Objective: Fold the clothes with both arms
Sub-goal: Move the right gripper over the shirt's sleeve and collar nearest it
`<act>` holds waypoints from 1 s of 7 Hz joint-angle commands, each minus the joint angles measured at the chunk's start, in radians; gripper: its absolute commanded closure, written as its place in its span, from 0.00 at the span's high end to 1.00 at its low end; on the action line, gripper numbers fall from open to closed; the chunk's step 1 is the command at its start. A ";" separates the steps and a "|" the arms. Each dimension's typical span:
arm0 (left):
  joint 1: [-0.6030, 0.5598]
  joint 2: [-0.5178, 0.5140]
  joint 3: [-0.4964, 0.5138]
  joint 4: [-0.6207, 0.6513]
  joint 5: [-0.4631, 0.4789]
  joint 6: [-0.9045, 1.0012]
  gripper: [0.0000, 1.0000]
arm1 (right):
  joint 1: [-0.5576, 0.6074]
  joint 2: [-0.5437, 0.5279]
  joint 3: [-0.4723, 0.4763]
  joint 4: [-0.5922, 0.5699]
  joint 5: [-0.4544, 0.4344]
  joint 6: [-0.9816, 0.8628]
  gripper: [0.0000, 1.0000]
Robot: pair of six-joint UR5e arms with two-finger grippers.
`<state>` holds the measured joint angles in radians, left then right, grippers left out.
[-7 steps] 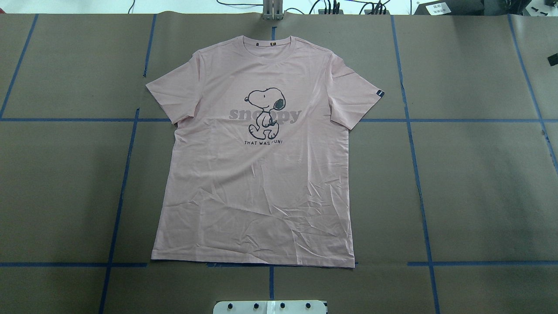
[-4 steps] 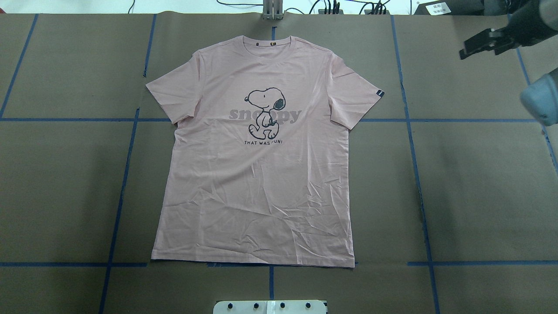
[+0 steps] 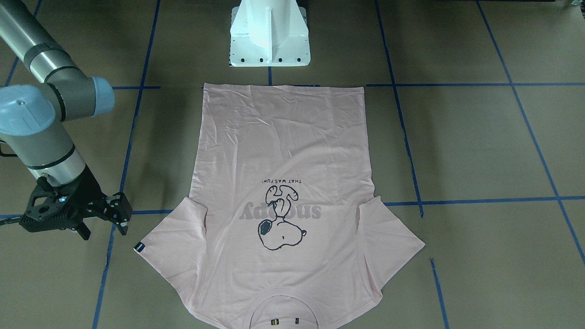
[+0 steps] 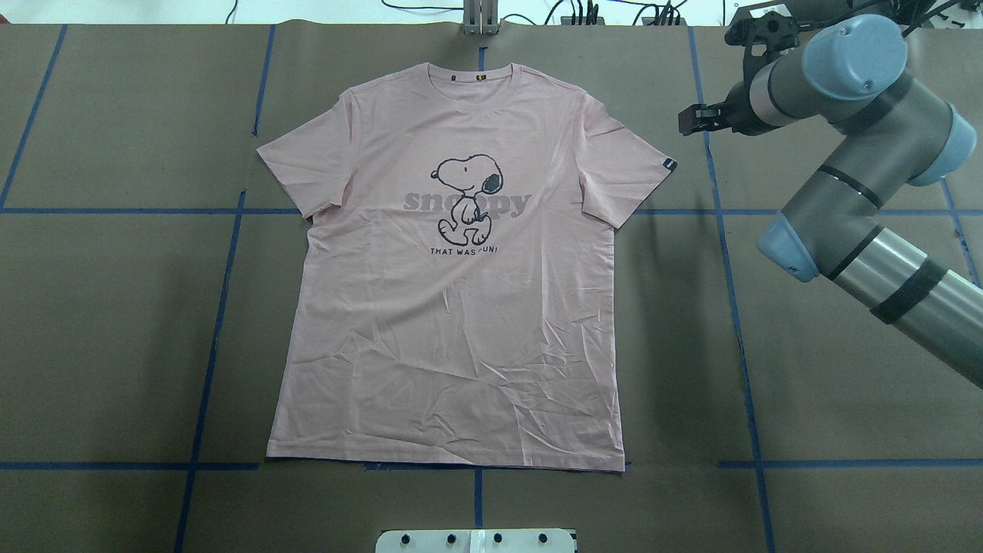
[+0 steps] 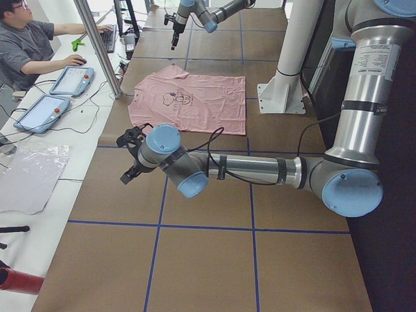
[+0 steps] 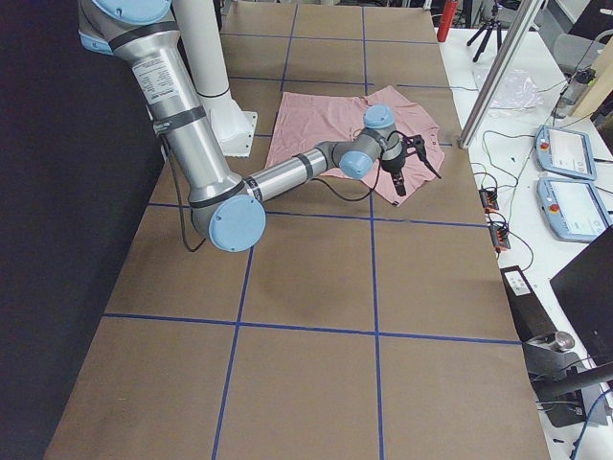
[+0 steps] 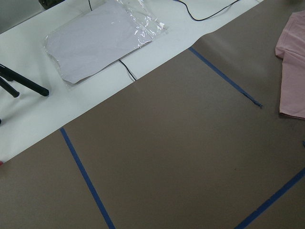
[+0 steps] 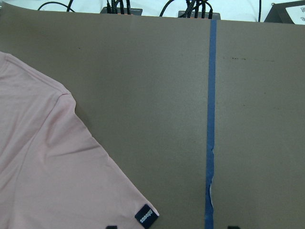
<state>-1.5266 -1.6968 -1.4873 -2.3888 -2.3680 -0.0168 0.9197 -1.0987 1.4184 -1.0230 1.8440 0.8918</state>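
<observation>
The pale pink T-shirt (image 4: pixel 453 307) (image 3: pixel 283 146) (image 5: pixel 195 104) (image 6: pixel 316 134) lies flat and face up on the brown table, collar at the far edge. My right gripper (image 4: pixel 718 77) (image 3: pixel 104 225) (image 6: pixel 402 168) hovers open just outside the sleeve with the black tag (image 4: pixel 670 164) (image 8: pixel 146 215), holding nothing. The right wrist view looks down on that sleeve (image 8: pixel 43 167). My left gripper (image 5: pixel 130 159) shows only in the exterior left view, over bare table off the shirt's other side; I cannot tell whether it is open. A sleeve edge (image 7: pixel 291 71) shows in the left wrist view.
The white pedestal base (image 3: pixel 269 32) (image 4: pixel 476 540) stands just behind the shirt's hem. Blue tape lines (image 4: pixel 726 253) cross the table. A person (image 5: pixel 26 45) sits at a side bench with tablets (image 5: pixel 71 79). A plastic bag (image 7: pixel 102 38) lies beyond the table edge.
The right arm came in from the top right and swung left, bringing its gripper close to the tagged sleeve. The shirt has not moved.
</observation>
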 commanded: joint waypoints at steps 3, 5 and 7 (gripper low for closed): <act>0.000 0.002 -0.002 -0.001 -0.002 0.000 1.00 | -0.119 0.045 -0.157 0.138 -0.149 0.151 0.66; 0.000 0.003 -0.002 -0.001 -0.002 0.000 1.00 | -0.134 0.040 -0.157 0.141 -0.166 0.162 0.64; 0.000 0.006 -0.002 -0.004 -0.002 0.000 1.00 | -0.134 0.036 -0.157 0.141 -0.167 0.164 0.59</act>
<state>-1.5263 -1.6922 -1.4895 -2.3907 -2.3707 -0.0169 0.7865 -1.0606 1.2614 -0.8826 1.6788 1.0539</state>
